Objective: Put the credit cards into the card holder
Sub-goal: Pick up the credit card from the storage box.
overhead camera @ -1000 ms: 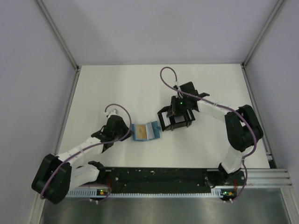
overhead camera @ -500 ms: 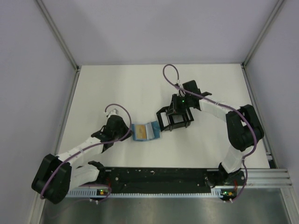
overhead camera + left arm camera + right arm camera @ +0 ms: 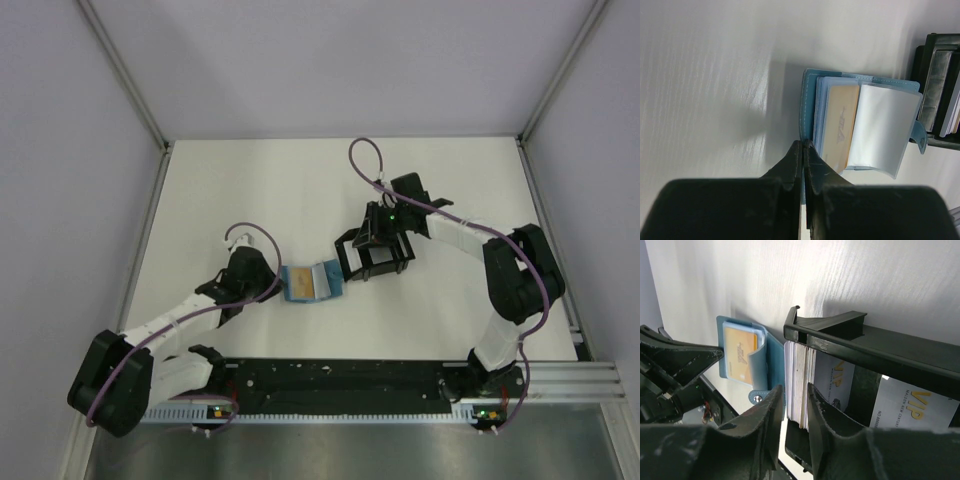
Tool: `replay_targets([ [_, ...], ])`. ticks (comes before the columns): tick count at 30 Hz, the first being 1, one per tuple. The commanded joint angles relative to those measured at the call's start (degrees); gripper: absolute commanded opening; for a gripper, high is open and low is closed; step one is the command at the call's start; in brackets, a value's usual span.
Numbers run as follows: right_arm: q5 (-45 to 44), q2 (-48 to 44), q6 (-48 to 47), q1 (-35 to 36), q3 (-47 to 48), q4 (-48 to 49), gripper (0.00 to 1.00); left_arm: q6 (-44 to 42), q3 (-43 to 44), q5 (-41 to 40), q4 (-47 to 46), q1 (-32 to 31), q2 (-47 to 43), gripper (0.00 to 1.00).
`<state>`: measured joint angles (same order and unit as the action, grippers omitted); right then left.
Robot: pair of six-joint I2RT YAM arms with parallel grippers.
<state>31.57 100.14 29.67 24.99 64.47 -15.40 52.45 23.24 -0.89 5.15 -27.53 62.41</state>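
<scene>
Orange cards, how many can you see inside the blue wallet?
1: the orange card sits inside the open blue wallet, under clear plastic. Others may be hidden deeper in it.

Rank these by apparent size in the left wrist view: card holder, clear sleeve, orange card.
1. card holder
2. clear sleeve
3. orange card, though the sleeve covers part of it, so its full size is unsure.

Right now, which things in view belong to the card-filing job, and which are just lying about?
Job: teal card holder; orange card inside it; stacked credit cards; black tray holding the stack.
Lying about: white table.
</scene>
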Motion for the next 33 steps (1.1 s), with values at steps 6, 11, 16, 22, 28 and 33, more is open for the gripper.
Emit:
replay_targets([
  [6,-3.19,-0.65,-1.19,-0.39,-0.13,0.72,0.57,-0.50,1.63,0.62,-1.98,0.19,0.61,0.00],
  [11,0.32,3.13,-0.32,-0.38,-0.48,1.77,0.60,-0.33,1.63,0.62,-2.16,0.28,0.69,0.00],
  [16,1.30,4.63,-0.40,0.41,-0.22,2.21,0.61,-0.33,1.72,0.62,-2.42,0.19,0.87,0.00],
  [22,1.91,3.05,-0.40,0.49,-0.39,3.01,0.51,-0.24,1.72,0.62,-2.42,0.19,0.96,0.00],
  [28,3.14,1.82,-0.14,0.41,-0.48,3.09,0.43,-0.41,1.72,0.62,-2.51,0.19,0.96,0.00],
  [33,3.50,1.11,-0.05,0.41,-0.39,3.09,0.43,-0.33,1.72,0.62,-2.69,0.28,1.13,0.00],
])
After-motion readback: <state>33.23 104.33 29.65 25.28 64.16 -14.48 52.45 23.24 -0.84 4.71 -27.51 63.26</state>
